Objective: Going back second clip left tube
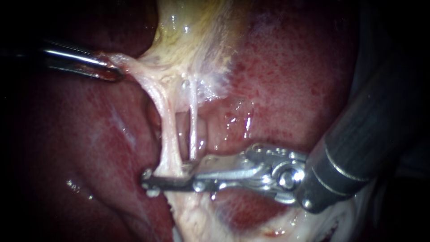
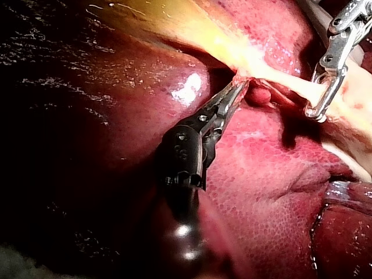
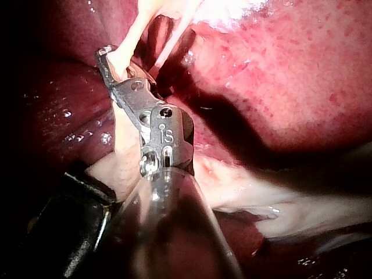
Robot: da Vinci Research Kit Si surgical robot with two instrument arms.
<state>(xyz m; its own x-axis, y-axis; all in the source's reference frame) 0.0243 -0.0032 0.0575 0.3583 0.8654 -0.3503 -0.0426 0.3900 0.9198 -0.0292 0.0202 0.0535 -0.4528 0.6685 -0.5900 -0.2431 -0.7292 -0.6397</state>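
- Running down from the gallbladder (image 1: 188,27) in the endoscope view, the left tube (image 1: 168,134) is a pale stretched strand. Its lower end lies inside the hand of the right instrument (image 1: 165,177).
- That hand stands apart. A gap shows between its two halves in the left wrist view, with the tube passing through it. Whether both halves touch the tube is hard to make out, and the metal hides what sits on the tube there.
- The right tube (image 1: 192,121), much thinner, hangs just beside the left one and ends behind the same hand.
- The right instrument's dark shaft is cut off at the view's edge.
- The left instrument (image 1: 109,69) has its hand clamped on pale tissue (image 1: 130,62) below the gallbladder, and its shaft fades into darkness.
- The liver (image 1: 291,80) lies red and wet behind everything.
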